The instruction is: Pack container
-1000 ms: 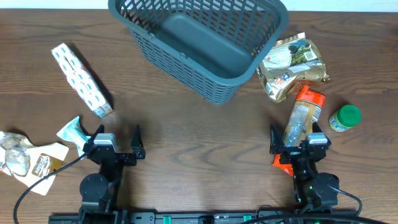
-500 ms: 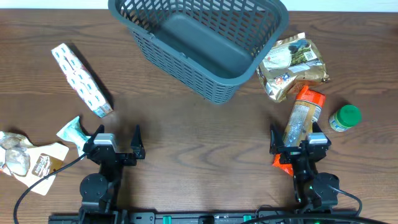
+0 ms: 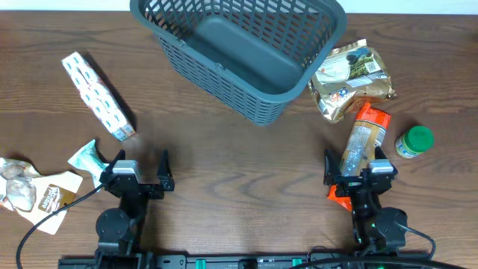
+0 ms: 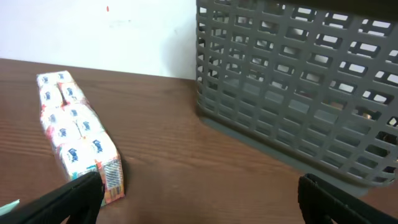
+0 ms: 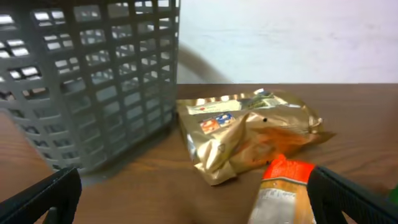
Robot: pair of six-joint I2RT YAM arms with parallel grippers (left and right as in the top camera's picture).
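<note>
The dark grey slotted container (image 3: 246, 90) stands empty at the table's back middle; it also shows in the left wrist view (image 4: 298, 87) and the right wrist view (image 5: 87, 81). My left gripper (image 3: 142, 170) is open and empty near the front left, a white carton (image 3: 97, 96) ahead of it, seen too in the left wrist view (image 4: 74, 134). My right gripper (image 3: 351, 168) is open and empty at the front right, over the lower end of an orange packet (image 3: 362, 142), which shows in the right wrist view (image 5: 283, 193). A gold foil bag (image 3: 351, 78) lies beside the container, also in the right wrist view (image 5: 249, 130).
A green-lidded jar (image 3: 414, 142) stands at the right. A teal-and-white wrapper (image 3: 86, 158) and a brown-and-white snack bag (image 3: 33, 193) lie at the front left. A white wall runs behind the table.
</note>
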